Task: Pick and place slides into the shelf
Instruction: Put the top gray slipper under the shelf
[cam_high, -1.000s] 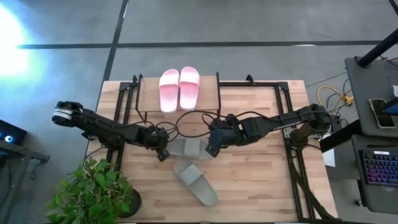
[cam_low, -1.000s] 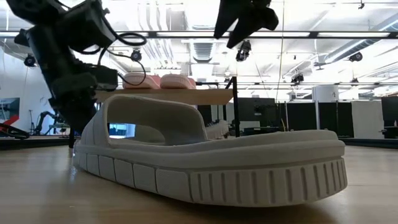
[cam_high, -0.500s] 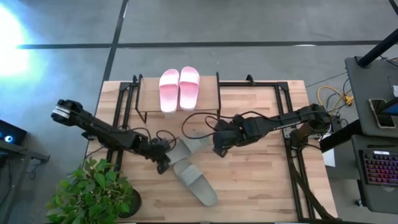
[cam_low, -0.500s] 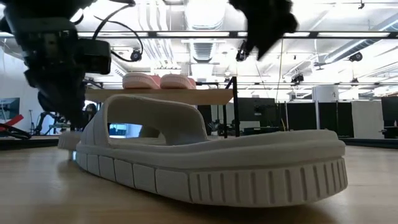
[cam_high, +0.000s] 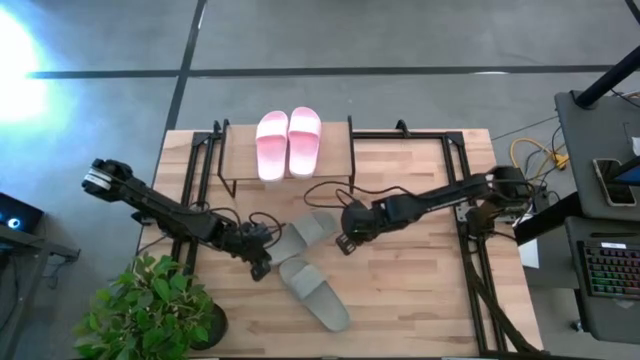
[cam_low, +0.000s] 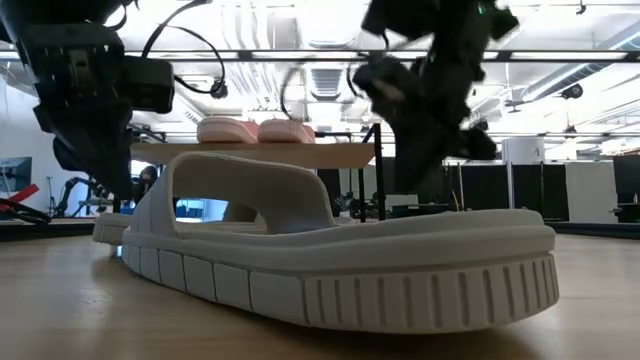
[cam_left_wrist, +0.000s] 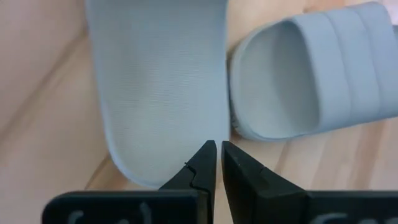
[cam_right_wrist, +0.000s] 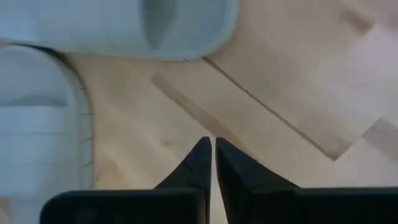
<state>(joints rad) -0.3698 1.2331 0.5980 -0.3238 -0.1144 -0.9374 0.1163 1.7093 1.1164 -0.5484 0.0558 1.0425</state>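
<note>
Two pale pink slides (cam_high: 288, 143) lie on the top plank of the shelf (cam_high: 240, 160) at the table's far side. Two grey-green slides lie on their soles on the table: the farther one (cam_high: 310, 230) slants and the nearer one (cam_high: 318, 296) fills the low view (cam_low: 340, 260). My left gripper (cam_high: 262, 264) is shut, its tips (cam_left_wrist: 218, 149) at the farther slide's heel (cam_left_wrist: 158, 155). My right gripper (cam_high: 345, 243) is shut over bare wood (cam_right_wrist: 212, 146), just right of that slide's toe end (cam_right_wrist: 161, 25). My left gripper's shut fingertips slant down from the table's left onto the heel edge (cam_left_wrist: 186, 163) of the farther grey-green slide. I cannot tell whether they touch it. The slide lies flat on the table.
A potted plant (cam_high: 150, 310) stands at the near left corner. Black frame rails run along the table's left (cam_high: 195, 190) and right (cam_high: 465, 200). Loose cables (cam_high: 320, 190) lie in front of the shelf. Bare wood (cam_high: 420, 290) spreads at the near right.
My right gripper has come down toward the table beside the farther slide's toe, rolled, and shut. My left gripper has gone a little toward the near edge. The farther grey-green slide has turned on the table, its toe end swinging toward the far edge.
</note>
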